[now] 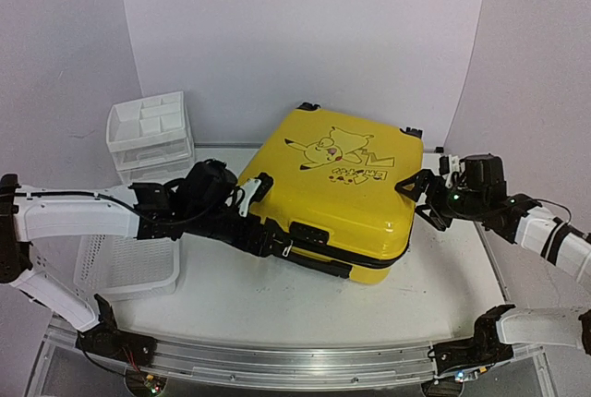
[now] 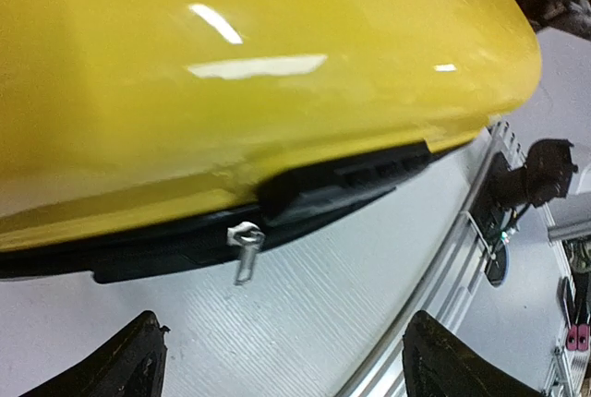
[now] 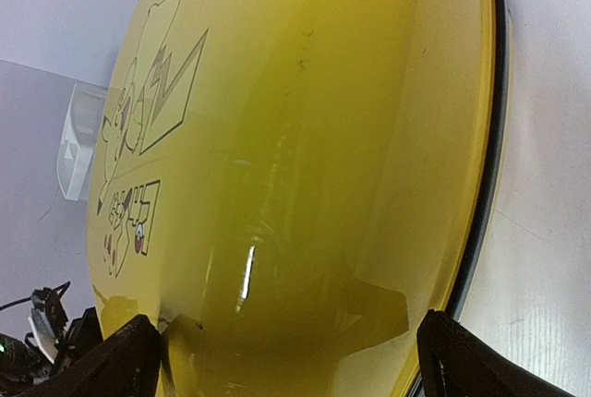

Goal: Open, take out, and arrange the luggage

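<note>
The yellow suitcase (image 1: 337, 185) is lying closed between the left gripper (image 1: 266, 215) and right gripper (image 1: 417, 201), both holding fingers spread wide, pinching nothing.

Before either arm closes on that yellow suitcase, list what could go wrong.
1. The zipper pull is small and tucked under the bulging shell of the Pikachu suitcase; the wide-open left fingers could miss it.
2. The shell is glossy and rounded where the open right fingers flank it, so they may slip off.
3. A push from the right might slide the case toward the drawer unit and mesh basket.
</note>
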